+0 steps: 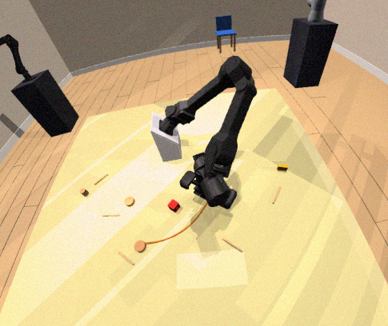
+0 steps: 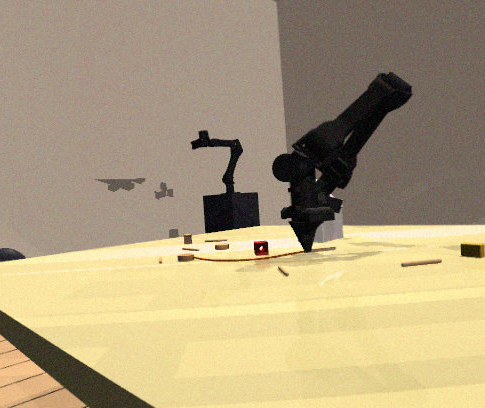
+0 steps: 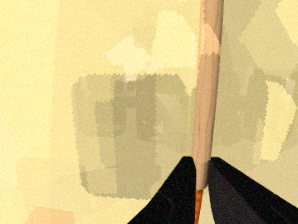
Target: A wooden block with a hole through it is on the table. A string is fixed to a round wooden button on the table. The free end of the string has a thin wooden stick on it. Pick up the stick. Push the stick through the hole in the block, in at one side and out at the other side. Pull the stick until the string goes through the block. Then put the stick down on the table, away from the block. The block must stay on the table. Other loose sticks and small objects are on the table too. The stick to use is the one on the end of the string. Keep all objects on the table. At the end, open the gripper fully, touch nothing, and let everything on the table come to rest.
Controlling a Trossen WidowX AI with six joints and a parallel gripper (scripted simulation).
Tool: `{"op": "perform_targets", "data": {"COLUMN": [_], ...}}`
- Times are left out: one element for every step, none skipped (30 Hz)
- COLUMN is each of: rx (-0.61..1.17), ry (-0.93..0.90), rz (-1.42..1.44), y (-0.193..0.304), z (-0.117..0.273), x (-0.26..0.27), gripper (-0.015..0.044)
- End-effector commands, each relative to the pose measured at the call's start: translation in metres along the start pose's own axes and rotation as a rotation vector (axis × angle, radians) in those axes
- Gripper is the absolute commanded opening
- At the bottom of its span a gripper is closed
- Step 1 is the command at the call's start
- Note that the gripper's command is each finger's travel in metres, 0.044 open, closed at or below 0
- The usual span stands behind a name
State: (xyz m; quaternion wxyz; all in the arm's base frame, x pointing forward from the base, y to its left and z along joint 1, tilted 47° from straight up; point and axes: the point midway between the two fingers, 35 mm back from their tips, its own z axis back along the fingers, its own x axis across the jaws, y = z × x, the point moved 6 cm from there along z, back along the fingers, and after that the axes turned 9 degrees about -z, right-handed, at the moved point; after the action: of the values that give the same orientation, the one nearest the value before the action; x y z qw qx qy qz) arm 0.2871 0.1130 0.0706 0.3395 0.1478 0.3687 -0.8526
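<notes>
My gripper (image 3: 199, 166) (image 2: 308, 248) (image 1: 215, 196) points down at the table with its fingertips on the surface, shut on the thin wooden stick (image 3: 208, 90) (image 2: 325, 248) at the end where the string joins it. The stick lies flat and reaches out ahead of the fingers. The orange string (image 1: 176, 236) (image 2: 240, 258) (image 3: 197, 207) curves from the fingers to the round wooden button (image 1: 139, 246) (image 2: 185, 257). The red block (image 1: 174, 205) (image 2: 263, 247) with the hole stands on the table left of the gripper in the top view, apart from it. In the top view the wrist hides the stick.
Loose sticks (image 1: 276, 195) (image 1: 232, 244) (image 1: 126, 258) (image 2: 421, 262) lie around. A second round disc (image 1: 129, 200) (image 2: 221, 246), a small cylinder (image 1: 83, 192) (image 2: 187, 238) and a yellow block (image 1: 282, 167) (image 2: 472, 250) are on the table. The arm's white base (image 1: 167, 145) stands behind.
</notes>
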Motion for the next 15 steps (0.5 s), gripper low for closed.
{"op": "perform_targets", "data": {"rx": [0.002,0.002,0.002,0.002,0.002,0.002,0.003,0.003,0.003,0.003,0.003,0.003,0.003,0.003,0.003], "ry": [0.006,0.006,0.006,0.006,0.006,0.006,0.006,0.006,0.005,0.005,0.005,0.005,0.005,0.005,0.005], "rz": [0.006,0.006,0.006,0.006,0.006,0.006,0.006,0.006,0.006,0.006,0.006,0.006,0.006,0.006,0.006], "y": [0.001,0.001,0.001,0.001,0.001,0.001,0.001,0.001,0.001,0.001,0.001,0.001,0.001,0.001,0.001], "z": [0.006,0.008,0.009,0.010,0.012,0.013,0.014,0.015,0.017,0.018,0.019,0.021,0.022,0.023,0.025], "x": [-0.002,-0.002,-0.002,-0.002,-0.002,-0.002,-0.002,-0.002,-0.002,-0.002,-0.002,-0.002,-0.002,-0.002,-0.002], "gripper": [0.0000,0.0000,0.0000,0.0000,0.0000,0.0000,0.0000,0.0000,0.0000,0.0000,0.0000,0.0000,0.0000,0.0000,0.0000]}}
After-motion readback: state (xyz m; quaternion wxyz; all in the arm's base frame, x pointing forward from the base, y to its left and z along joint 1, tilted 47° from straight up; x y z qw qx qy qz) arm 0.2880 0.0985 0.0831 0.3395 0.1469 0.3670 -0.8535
